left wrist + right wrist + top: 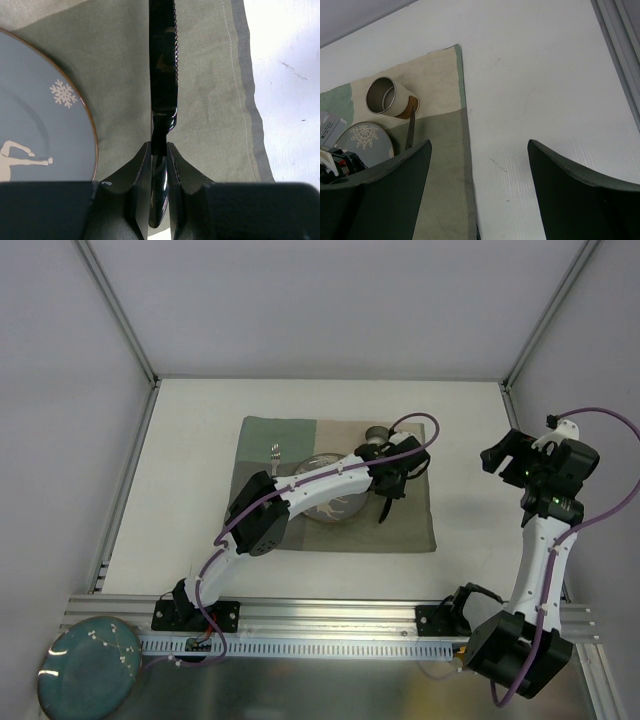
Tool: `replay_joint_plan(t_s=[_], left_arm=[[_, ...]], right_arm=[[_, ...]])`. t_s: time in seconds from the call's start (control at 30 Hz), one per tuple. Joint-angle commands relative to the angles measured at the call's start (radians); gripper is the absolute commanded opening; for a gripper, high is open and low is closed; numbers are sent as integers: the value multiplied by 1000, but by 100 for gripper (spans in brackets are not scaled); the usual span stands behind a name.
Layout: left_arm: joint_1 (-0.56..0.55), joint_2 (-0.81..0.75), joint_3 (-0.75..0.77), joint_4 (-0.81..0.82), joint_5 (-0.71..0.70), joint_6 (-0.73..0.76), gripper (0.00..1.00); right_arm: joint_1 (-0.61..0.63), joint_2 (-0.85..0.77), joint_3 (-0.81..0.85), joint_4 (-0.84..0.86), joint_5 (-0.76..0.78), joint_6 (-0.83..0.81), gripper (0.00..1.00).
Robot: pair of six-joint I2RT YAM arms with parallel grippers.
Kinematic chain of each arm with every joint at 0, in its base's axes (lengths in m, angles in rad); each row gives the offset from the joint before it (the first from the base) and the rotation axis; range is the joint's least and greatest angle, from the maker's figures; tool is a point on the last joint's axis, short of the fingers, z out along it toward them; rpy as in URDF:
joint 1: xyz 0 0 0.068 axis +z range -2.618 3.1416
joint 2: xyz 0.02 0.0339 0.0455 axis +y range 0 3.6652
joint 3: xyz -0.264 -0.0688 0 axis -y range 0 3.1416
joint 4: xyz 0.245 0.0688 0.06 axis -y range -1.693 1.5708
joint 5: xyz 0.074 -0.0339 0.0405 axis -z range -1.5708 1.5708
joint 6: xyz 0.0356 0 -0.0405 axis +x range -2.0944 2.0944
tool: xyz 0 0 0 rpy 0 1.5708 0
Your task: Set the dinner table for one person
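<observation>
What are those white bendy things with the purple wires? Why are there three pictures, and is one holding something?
They are two robot arms bolted to the edge of the white table. One picture looks down from above. The other two come from little cameras on each wrist, so you see the dark fingers up close. On the table lies a green-and-beige cloth mat. On it sit a grey plate with a snowflake, a fork beside it and a cup. The left pincer is shut on a black knife, next to the plate. The right pincer is open and holds nothing.
</observation>
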Motion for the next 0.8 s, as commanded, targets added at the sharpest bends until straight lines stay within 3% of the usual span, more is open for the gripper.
replay_joint_plan(t_s=[0.0,0.3,0.77], left_arm=[[-9,-8,23,-22,-42,-67,0],[-8,52,37,-41,46,-126,0],[-8,109,84,-45,66,-124,0]], right_arm=[[12,-30,8,7,14,-23,82],[14,-43,11,-11,23,-33,82],[16,-36,-7,-15,15,-56,83]])
